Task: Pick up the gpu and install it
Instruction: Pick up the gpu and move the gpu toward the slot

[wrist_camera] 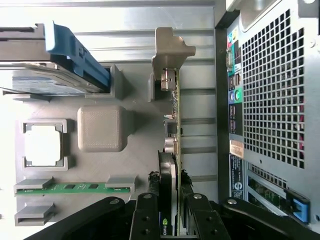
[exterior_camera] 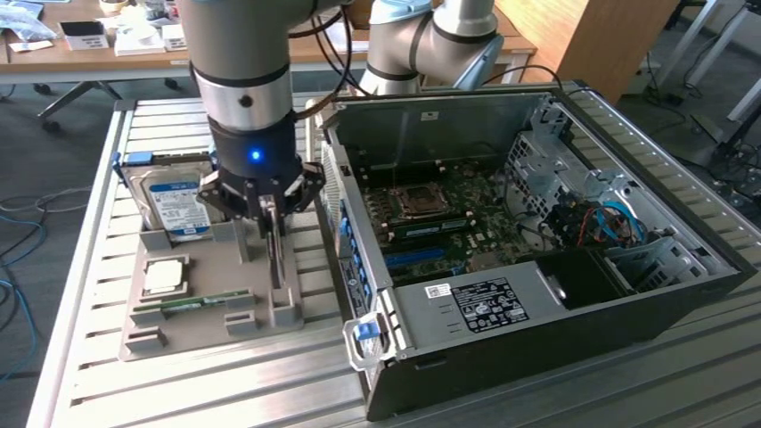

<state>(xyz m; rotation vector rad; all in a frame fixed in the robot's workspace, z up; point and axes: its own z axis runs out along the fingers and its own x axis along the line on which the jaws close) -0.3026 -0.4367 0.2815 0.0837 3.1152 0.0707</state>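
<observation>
The gripper (wrist_camera: pixel 170 185) pinches the gpu (wrist_camera: pixel 174 107) by its upper edge — it hangs on edge above the grey fixture (exterior_camera: pixel 178 325), presumably slotted for easy grasping

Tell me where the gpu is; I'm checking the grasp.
The gpu hangs on edge above the grey tray, between the gripper's fingers, to the exterior view's left of the open computer case.
</observation>
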